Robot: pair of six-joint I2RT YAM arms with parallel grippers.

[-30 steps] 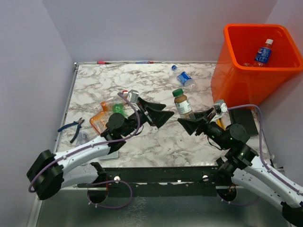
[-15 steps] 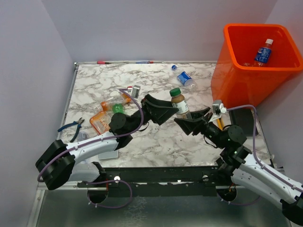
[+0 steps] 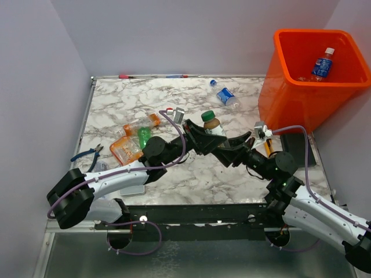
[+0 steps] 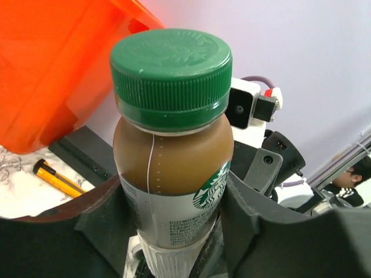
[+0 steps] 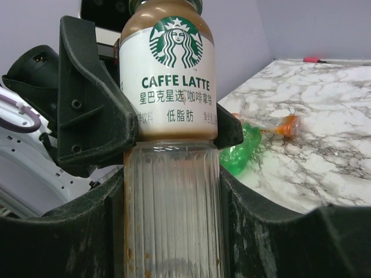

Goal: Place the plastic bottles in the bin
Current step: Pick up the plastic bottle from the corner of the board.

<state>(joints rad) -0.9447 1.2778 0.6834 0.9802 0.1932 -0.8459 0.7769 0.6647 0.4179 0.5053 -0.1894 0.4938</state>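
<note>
Two grippers now hold the latte bottle (image 3: 212,123) over the bench (image 3: 191,171): left gripper (image 4: 174,223) just closed on its label, right gripper (image 5: 171,197) clamps its base; one must release before the two-o'clock bin (image 3: 290,101).

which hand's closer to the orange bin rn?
Right. The right hand grips the latte bottle from the side facing the bin; the left hand grips the same bottle from the opposite side, farther from the bin.
</note>
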